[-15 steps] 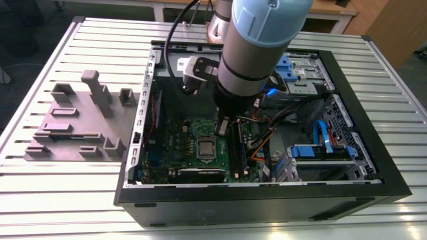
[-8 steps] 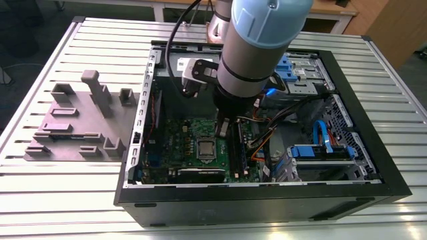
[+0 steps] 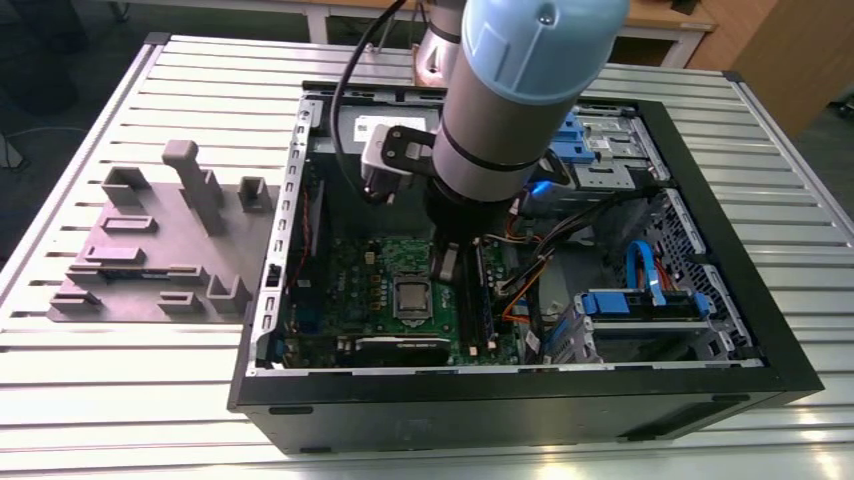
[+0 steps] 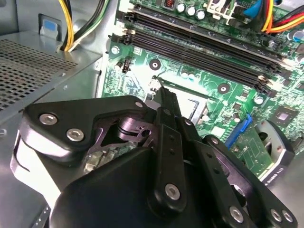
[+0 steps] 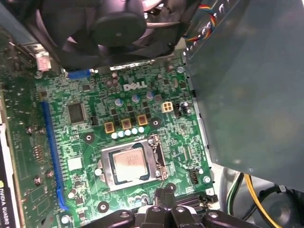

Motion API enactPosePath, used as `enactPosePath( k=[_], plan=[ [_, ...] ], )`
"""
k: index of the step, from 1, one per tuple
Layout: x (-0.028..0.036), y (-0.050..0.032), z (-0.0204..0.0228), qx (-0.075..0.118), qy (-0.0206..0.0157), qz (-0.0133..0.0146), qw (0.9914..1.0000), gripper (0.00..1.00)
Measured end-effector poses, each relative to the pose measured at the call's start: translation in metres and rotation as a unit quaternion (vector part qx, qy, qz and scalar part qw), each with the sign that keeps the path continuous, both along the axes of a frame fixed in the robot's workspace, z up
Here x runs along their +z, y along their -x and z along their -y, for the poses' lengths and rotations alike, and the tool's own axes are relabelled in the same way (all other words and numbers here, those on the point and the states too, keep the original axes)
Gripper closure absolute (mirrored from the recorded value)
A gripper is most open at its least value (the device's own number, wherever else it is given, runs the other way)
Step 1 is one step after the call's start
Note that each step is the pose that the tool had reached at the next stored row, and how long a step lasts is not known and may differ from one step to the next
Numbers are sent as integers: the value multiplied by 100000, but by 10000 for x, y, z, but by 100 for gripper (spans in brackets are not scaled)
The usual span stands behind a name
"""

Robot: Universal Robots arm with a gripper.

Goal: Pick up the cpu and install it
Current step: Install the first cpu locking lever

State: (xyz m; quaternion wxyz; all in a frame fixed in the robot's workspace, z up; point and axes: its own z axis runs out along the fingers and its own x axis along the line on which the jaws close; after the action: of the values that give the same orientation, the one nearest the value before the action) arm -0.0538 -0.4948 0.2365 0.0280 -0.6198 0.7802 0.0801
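Inside the open computer case (image 3: 534, 405), the cpu (image 5: 129, 164) lies seated in its socket (image 5: 105, 167) on the green motherboard (image 5: 176, 137), so the install step looks all but done. The hand (image 5: 164, 193) hovers just beside the socket, clenched on nothing. Any move from here calls, I judge, for a steady line, since the memory slots (image 4: 204, 47), the fan (image 5: 114, 26) and loose cables (image 4: 69, 28) crowd close.

The cpu (image 3: 411, 297) is sitting in the motherboard (image 3: 350, 285) inside the case (image 3: 507, 395), a fixture block (image 3: 147, 250) lying beside it at the exterior view's left.
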Motion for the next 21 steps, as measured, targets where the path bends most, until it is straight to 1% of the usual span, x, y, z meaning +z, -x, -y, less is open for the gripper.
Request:
enactPosePath(
  k=[3,16,17,20,21],
  plan=[
    [-1,1,18,133,-8,2,100000,90],
    [0,0,20,334,13,-5,99999,90],
    [-1,0,19,369,100,1,99999,90],
    [-1,-3,20,821,712,0,99994,90],
    [-2,-4,20,1153,865,-1,99990,90]
  ],
)
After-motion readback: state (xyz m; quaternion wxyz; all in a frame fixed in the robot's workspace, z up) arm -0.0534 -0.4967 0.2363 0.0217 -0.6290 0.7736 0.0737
